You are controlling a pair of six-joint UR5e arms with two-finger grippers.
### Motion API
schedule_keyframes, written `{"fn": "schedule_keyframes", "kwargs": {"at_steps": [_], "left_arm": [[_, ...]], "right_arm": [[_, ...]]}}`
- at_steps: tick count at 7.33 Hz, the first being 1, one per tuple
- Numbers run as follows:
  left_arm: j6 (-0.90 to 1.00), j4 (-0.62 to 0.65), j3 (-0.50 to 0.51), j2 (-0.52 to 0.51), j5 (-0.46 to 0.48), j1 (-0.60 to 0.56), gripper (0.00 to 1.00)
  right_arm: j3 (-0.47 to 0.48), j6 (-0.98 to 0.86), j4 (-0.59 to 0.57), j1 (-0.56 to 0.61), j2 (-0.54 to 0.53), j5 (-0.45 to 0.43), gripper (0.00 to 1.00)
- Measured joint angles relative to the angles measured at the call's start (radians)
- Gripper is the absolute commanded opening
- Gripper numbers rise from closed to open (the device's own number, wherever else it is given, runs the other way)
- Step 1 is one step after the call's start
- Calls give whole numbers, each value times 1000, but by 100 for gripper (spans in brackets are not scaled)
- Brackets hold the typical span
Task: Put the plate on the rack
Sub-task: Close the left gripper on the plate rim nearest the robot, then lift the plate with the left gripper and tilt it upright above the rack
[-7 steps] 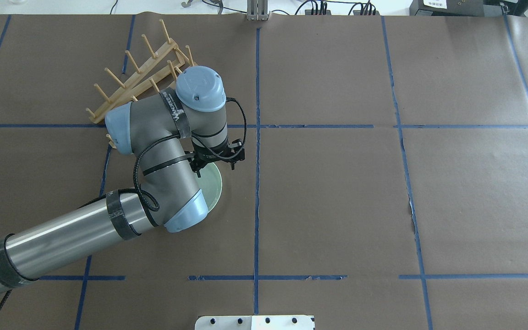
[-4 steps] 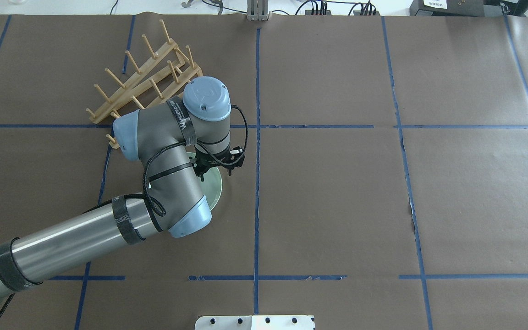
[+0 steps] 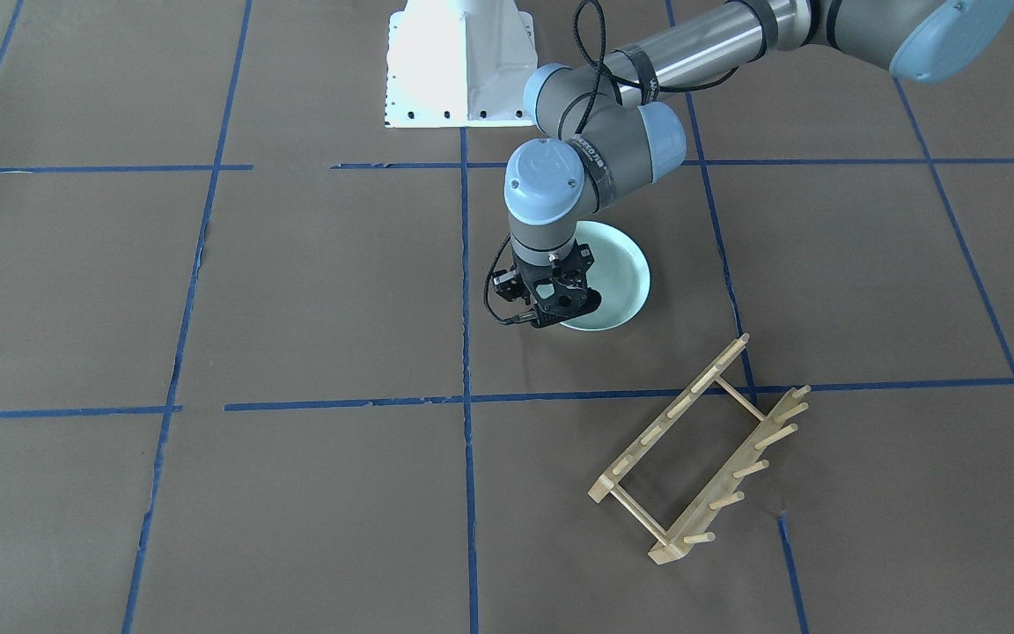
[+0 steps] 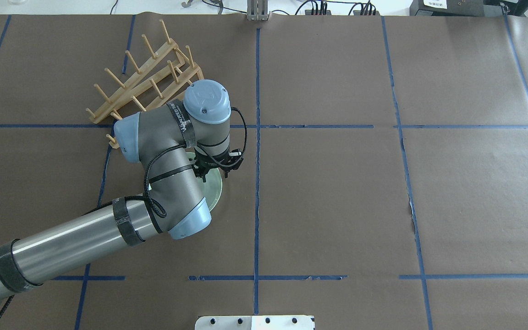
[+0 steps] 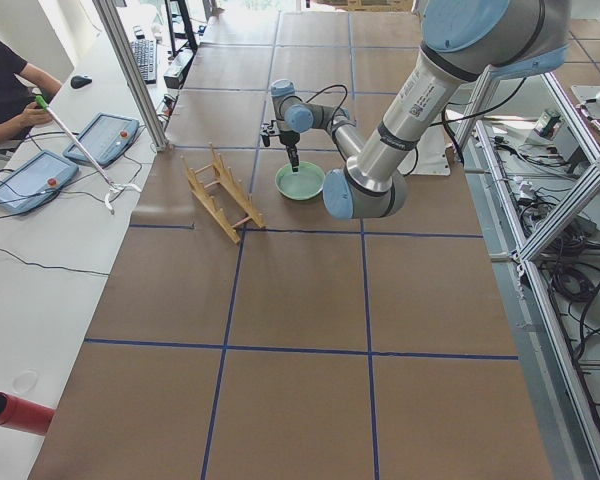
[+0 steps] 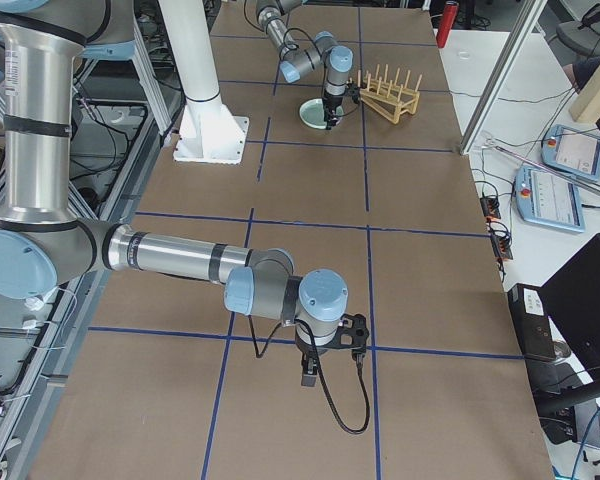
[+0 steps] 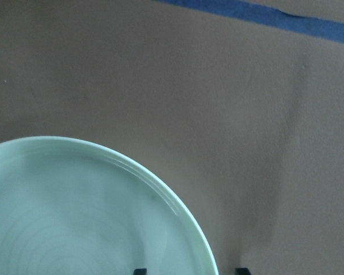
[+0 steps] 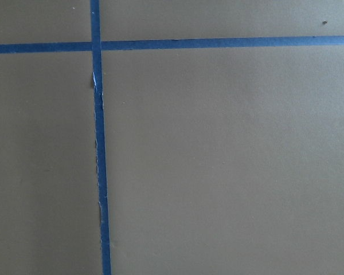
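My wrist camera showed what the overhead hid — my left gripper about half open, its fingertips straddling the rim of the plate, gripping nothing. The front view showed the plate flat on the brown table, well apart from the rack.

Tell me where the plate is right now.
In the overhead view the plate lies flat on the left half of the table, partly under the left arm, nearer the robot than the rack, with the left hand at its rim.
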Motion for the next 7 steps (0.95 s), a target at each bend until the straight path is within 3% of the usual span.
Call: {"fn": "schedule_keyframes", "kwargs": {"at_steps": [1, 2, 6, 7], "left_arm": [[1, -1, 1, 0, 0, 0, 17], [1, -2, 1, 0, 0, 0, 0], [-19, -14, -12, -4, -4, -12, 0], [-57, -36, -54, -3, -6, -41, 0]], "right_arm": [[0, 0, 0, 0, 0, 0, 100], [0, 0, 0, 0, 0, 0, 100], [0, 0, 0, 0, 0, 0, 100], [0, 0, 0, 0, 0, 0, 100]]}}
